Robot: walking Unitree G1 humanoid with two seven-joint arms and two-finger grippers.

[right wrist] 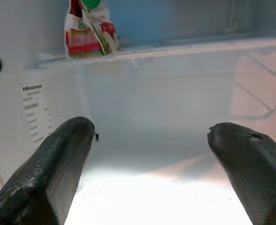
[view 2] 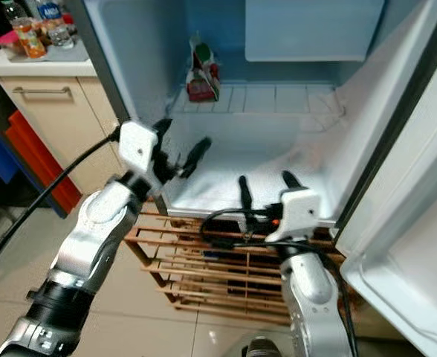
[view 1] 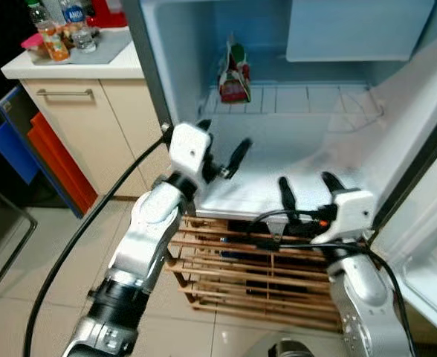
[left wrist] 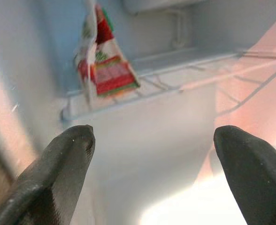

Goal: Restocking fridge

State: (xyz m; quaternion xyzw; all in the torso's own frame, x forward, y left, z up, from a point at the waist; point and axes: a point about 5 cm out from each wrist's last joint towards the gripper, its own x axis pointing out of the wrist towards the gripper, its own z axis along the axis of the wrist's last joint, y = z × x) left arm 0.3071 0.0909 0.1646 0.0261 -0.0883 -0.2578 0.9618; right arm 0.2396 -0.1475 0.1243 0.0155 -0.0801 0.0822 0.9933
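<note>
I'm seeing one carton [view 1: 234, 74] sitting on the fridge shelf [view 1: 308, 99] — left gripper [view 1: 222, 152] and right gripper [view 1: 308, 187] both hovering spread wide, carrying nothing — bottles [view 1: 59, 26] on the counter [view 1: 77, 63] still waiting.

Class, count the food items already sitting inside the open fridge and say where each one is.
1. A red and white carton stands at the left end of the wire shelf, near the fridge's left wall. Nothing else shows inside, though part of the interior is out of frame.
</note>
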